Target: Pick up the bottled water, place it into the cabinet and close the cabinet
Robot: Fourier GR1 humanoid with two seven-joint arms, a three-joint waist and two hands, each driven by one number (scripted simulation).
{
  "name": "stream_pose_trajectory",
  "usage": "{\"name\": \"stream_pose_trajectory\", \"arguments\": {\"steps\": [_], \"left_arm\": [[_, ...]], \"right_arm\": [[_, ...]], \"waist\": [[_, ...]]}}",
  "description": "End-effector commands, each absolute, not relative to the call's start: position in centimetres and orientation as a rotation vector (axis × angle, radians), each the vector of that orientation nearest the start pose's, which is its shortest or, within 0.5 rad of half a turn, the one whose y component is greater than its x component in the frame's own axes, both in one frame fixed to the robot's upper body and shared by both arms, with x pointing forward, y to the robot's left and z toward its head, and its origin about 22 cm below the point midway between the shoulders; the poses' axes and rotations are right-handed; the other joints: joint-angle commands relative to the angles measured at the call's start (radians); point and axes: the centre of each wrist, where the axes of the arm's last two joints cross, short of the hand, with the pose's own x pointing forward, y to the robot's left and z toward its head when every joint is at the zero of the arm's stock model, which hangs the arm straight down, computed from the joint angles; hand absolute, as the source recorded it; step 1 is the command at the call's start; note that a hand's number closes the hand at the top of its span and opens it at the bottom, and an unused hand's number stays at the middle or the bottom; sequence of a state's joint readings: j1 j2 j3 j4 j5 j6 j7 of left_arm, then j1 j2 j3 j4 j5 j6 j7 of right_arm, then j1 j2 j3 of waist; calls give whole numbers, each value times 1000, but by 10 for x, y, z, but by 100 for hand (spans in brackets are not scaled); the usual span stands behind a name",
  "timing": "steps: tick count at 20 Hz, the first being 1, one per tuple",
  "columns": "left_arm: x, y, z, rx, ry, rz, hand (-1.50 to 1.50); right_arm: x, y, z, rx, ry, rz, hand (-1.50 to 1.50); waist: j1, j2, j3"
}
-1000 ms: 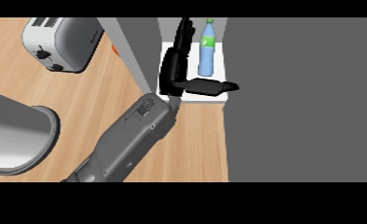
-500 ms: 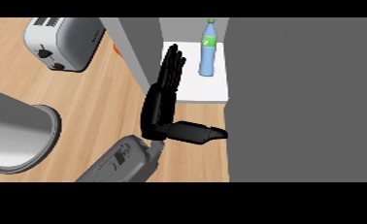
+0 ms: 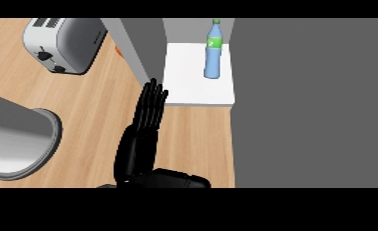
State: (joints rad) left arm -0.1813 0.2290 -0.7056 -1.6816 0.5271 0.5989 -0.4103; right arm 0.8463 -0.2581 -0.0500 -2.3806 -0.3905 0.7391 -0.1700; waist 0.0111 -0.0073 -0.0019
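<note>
The bottled water [image 3: 212, 60], blue with a green label and cap, stands upright on the white floor of the open cabinet [image 3: 184, 87]. Nothing touches it. My left hand [image 3: 140, 140] lies over the wooden counter below and to the left of the cabinet. It is open and holds nothing, with straight fingers pointing at the cabinet's front left corner and the thumb sticking out to the right near the lower edge. A grey panel [image 3: 144, 50] rises at the cabinet's left side. My right hand does not show.
A silver toaster [image 3: 63, 45] sits at the back left of the wooden counter [image 3: 88, 105]. A large grey round vessel [image 3: 22, 145] fills the left edge. A dark grey surface [image 3: 303, 100] covers the whole right side. Something small and orange [image 3: 118, 51] peeks out beside the panel.
My left hand has drawn back from beside the bottle, down toward the near edge of the counter. The bottle stays upright in the cabinet.
</note>
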Motion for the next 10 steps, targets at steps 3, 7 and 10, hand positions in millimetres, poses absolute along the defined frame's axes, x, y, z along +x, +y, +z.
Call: {"name": "stream_pose_trajectory", "arguments": {"steps": [3, 7, 10], "left_arm": [[192, 138, 34, -332, -1888, 124, -150], [189, 153, 42, -304, -1895, 143, -150], [176, 165, 35, -300, -1888, 128, -150]], "right_arm": [[45, -255, 148, 541, -1727, 601, 150], [46, -242, 152, 589, -1718, 621, 150], [46, -232, 154, 623, -1716, 633, 150]], "waist": [[-4, 2, -2], [-6, 1, -3], [-9, -3, -5]]}}
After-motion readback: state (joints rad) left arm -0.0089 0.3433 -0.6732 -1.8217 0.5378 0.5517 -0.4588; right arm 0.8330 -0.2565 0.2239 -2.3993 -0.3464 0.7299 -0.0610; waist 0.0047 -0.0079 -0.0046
